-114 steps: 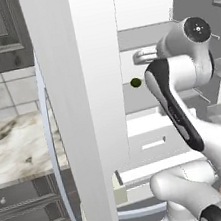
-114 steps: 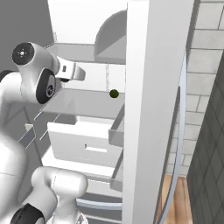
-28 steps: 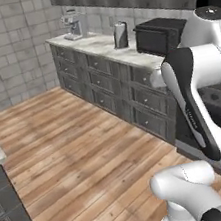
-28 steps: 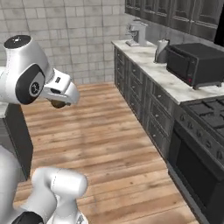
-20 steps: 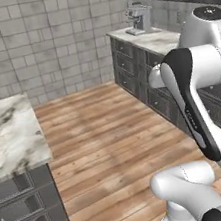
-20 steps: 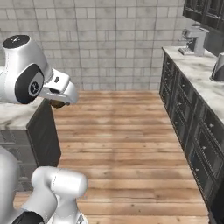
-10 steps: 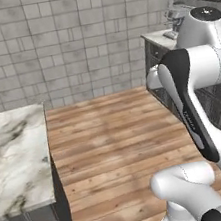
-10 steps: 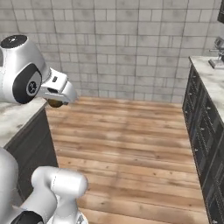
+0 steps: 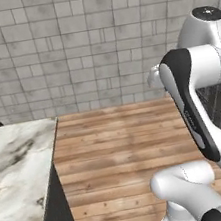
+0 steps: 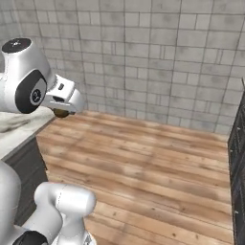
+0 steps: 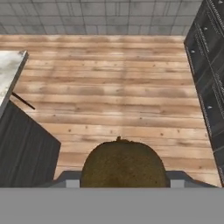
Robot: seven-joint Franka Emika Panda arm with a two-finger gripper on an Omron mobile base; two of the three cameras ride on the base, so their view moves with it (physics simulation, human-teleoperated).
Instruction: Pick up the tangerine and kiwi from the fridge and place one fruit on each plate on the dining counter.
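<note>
Kiwi in end effector

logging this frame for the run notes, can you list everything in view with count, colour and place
kiwi: 1, olive-brown, held in the end effector.
dining counter: 1, white veined marble top over dark sides, at the robot's left.
wood floor: 1, brown planks, ahead of the base.
tiled wall: 1, grey, beyond the floor.
dark cabinets: 1 run, dark grey, right of the hand view.
arm: 1, white with dark joints.
end effector: 1, shut on the kiwi.
</note>
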